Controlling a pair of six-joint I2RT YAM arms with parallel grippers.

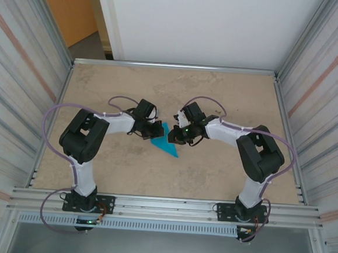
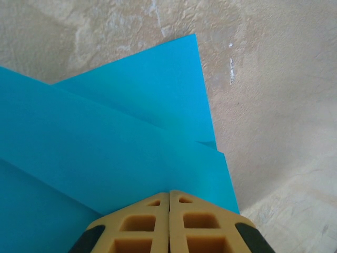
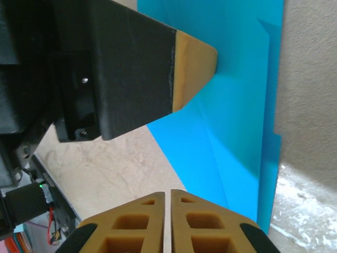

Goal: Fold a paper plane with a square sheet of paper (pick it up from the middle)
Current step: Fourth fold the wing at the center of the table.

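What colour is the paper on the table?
The paper is plain teal-blue, clearest in the left wrist view.

Bright, even light falls on my counter (image 1: 230,96); shadows on it are soft. In my right wrist view, shade dims the counter beside the paper (image 3: 237,105), brighter lower down. Close views look sharp.

Cannot see all of the paper plane (image 1: 168,145) from above: partly beneath left hand (image 1: 156,131) and right hand (image 1: 176,134); cropped left and bottom in left-wrist view.
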